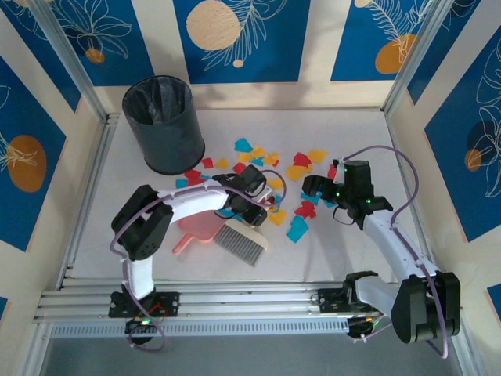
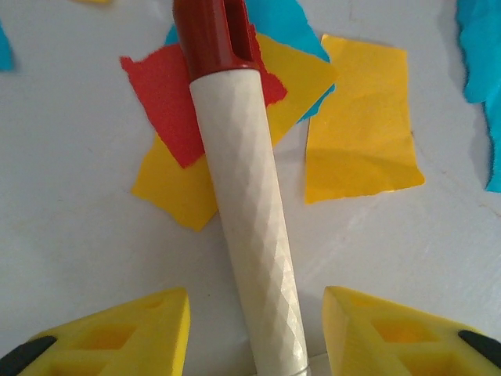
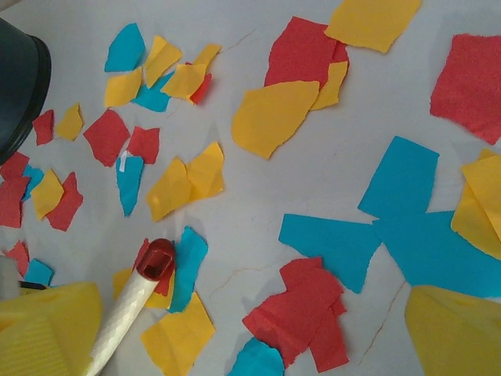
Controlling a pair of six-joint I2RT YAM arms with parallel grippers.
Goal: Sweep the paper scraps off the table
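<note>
Left gripper (image 2: 257,298): spread, jaws on either side of the white brush handle (image 2: 250,204) with gaps showing. Right gripper (image 3: 254,301): spread wide over the paper scraps (image 3: 168,188). The red, yellow and cyan scraps lie scattered mid-desk (image 1: 313,254), near the black bin (image 1: 163,125).

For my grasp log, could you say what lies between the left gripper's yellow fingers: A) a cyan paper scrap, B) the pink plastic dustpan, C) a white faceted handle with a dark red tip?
C: the white faceted handle with a dark red tip runs between the fingers of the left gripper.
</note>
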